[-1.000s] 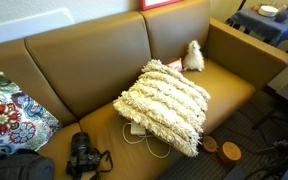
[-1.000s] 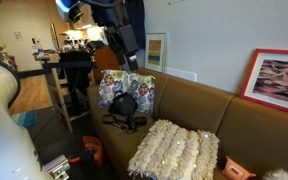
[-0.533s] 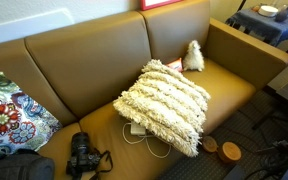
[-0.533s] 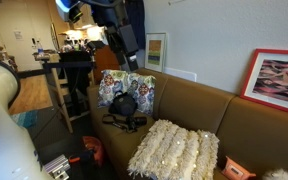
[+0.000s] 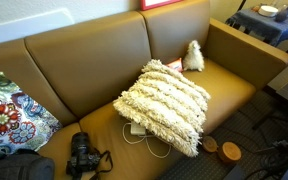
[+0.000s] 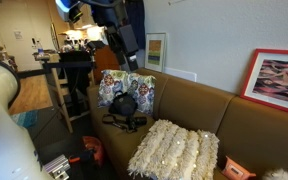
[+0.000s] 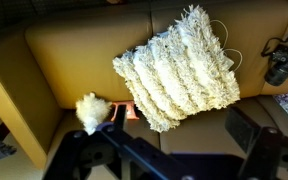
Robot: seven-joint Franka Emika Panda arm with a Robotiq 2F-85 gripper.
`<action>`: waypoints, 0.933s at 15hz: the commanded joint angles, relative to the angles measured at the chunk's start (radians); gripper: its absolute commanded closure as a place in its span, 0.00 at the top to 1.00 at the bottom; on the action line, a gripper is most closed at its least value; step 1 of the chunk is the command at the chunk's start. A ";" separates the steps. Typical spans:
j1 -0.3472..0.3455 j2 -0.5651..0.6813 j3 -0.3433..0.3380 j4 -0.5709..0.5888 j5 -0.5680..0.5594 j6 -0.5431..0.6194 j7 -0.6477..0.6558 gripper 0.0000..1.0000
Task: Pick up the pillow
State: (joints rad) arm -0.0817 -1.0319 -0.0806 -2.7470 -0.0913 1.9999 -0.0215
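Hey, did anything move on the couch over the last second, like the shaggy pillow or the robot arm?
Nothing visibly changed. The shaggy cream pillow lies untouched in the same spot on the couch. The camera, white fluffy toy and floral pillow have not shifted, and the arm stays raised away from it.

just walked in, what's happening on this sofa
A robot arm hangs above the sofa, holding nothing. Its gripper looks open and faces down toward the cream pillow, which lies on the seat untouched. The pickup has not yet begun.
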 commanded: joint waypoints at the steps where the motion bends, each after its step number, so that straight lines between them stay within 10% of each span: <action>1: -0.006 -0.012 -0.001 -0.013 0.001 0.005 -0.005 1.00; 14: -0.003 0.001 0.003 0.004 0.003 -0.005 -0.002 1.00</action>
State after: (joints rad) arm -0.0817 -1.0319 -0.0806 -2.7457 -0.0913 1.9979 -0.0215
